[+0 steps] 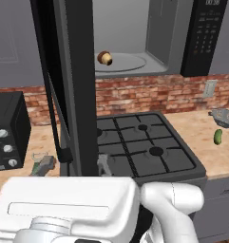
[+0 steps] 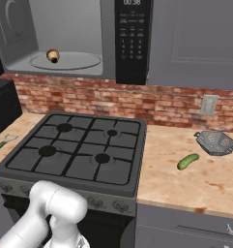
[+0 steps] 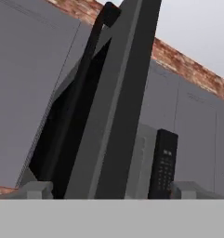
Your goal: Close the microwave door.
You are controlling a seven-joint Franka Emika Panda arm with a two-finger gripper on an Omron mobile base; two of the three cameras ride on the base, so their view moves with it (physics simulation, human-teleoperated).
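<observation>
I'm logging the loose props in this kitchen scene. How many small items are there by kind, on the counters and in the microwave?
Green pickle: 1
Grey colander: 1
Brown round food item in the microwave: 1
Green-handled peeler: 1
Total: 4

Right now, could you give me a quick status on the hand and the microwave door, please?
Hand open, near door edge. Door wide open, swung out over stove. Nothing blocking its swing.

Microwave door point(image 1: 80, 85) matt grey frame, window point(image 3: 71, 121) glossy black, probably glass.
</observation>
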